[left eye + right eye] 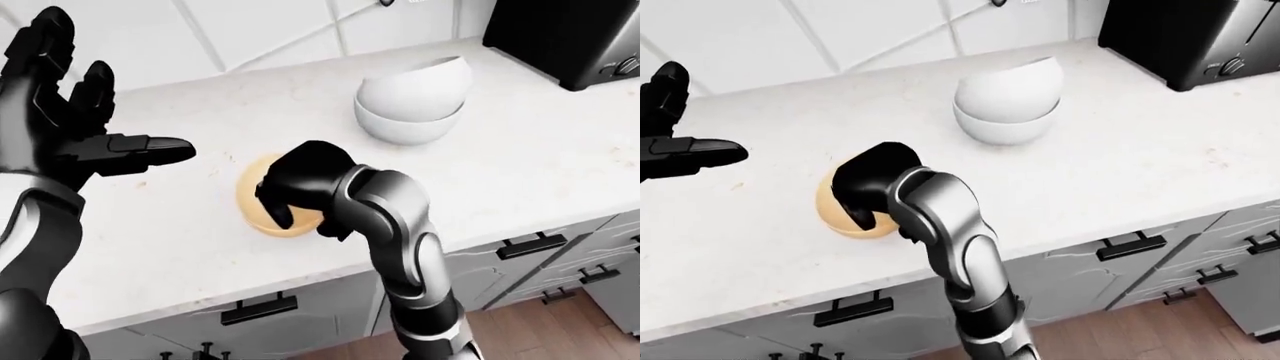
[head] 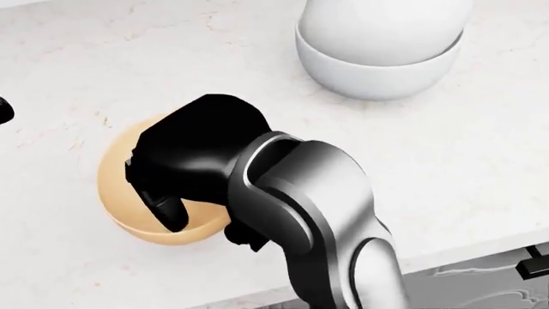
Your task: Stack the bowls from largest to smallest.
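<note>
No readable writing anywhere here: the black appliance at the top right of the left-eye view has a knob and some light marks on its face, but they're too small to make out, and the thing itself is cut off by the frame edge. The right hand sits right on top of the tan bowl, fingers curled down over its rim, 1 of them dipping inside, so it looks like a grip, though the hand hides most of the bowl and I can't see exactly where each finger lands. That bowl is on the white counter, near its lower edge in the eye views. The 2 white bowls are already together, up and to the right of the tan one and well apart from it, the upper one sitting tilted in the lower. The left hand hangs above the counter at the left with its fingers spread wide, holding nothing; it's partly cropped. Cabinet drawers with dark handles show below the counter.
</note>
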Tool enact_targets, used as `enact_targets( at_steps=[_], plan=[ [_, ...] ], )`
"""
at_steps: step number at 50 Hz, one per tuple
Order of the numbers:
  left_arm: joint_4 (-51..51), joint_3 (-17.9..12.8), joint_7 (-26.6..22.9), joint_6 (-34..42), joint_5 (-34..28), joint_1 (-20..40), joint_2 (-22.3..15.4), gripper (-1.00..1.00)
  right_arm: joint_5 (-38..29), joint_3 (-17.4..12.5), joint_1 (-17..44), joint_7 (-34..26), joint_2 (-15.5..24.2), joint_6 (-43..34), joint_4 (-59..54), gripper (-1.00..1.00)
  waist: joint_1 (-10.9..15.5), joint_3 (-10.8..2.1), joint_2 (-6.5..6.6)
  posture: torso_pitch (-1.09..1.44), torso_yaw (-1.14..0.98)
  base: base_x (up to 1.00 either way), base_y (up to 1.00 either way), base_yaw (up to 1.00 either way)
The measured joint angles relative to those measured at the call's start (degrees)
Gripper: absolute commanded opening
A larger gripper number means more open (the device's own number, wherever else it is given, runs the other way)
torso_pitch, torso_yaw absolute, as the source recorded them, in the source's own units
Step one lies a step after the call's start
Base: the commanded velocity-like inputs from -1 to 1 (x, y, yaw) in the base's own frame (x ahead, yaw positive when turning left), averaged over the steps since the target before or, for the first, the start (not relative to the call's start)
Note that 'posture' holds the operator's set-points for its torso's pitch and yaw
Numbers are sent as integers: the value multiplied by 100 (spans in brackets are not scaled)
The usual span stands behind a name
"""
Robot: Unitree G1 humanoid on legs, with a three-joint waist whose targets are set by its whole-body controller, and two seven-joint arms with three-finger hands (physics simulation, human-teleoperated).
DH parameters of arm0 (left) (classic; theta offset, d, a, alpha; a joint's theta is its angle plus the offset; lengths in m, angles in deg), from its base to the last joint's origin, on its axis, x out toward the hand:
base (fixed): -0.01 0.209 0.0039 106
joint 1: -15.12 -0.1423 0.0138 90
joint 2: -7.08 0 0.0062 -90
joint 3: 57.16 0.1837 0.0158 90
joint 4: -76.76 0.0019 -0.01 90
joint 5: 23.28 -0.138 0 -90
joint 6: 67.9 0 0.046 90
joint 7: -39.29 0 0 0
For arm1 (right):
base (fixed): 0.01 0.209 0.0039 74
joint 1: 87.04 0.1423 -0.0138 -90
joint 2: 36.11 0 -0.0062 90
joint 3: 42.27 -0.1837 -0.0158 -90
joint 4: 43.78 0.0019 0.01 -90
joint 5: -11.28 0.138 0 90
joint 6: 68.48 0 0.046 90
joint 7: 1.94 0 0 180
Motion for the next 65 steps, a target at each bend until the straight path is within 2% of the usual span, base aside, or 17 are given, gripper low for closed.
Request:
enact_targets(
  at_steps=[7,15,25,34,38,48,53,56,65],
  plan=[
    [-41,48,46,81,42,48,-10,100,76,-146,431,50,89,-139,116,-100,-10,15,-14,0,0,0,0,0],
    [-161,163,-46,7,-107,16,44,100,326,-381,1317,-262,296,-485,192,-100,-11,15,-25,-3,0,0,0,0],
    [-205,57,-20,138,-29,101,29,100,811,-755,2525,-277,1047,-879,-632,-100,-26,-280,-34,-13,0,0,0,0],
    [-233,-8,28,136,101,51,-10,100,1172,-1049,3392,230,1822,-928,-1961,-100,-13,-587,-20,-22,0,0,0,0],
    [-269,-39,67,160,174,46,-22,100,1201,-1049,3642,447,2034,-898,-2309,-100,-18,-740,-8,-24,0,0,0,0],
    [-201,19,35,0,233,-45,-119,100,1207,-1120,4468,1080,2405,-736,-3679,-100,-8,-948,25,-27,0,0,0,0],
    [-158,10,-61,-69,135,-60,-56,100,1136,-1091,4561,1495,2546,-561,-4384,-100,0,-1016,5,-27,0,0,0,0],
    [-193,-118,-40,-43,200,-39,-57,100,985,-1063,4718,1779,2639,-417,-5070,-100,3,-1022,7,-27,0,0,0,0],
    [-161,-315,77,-14,523,-32,-245,100,497,-946,5078,2610,2741,-133,-6797,-100,19,-1052,36,-27,0,0,0,0]
  ],
)
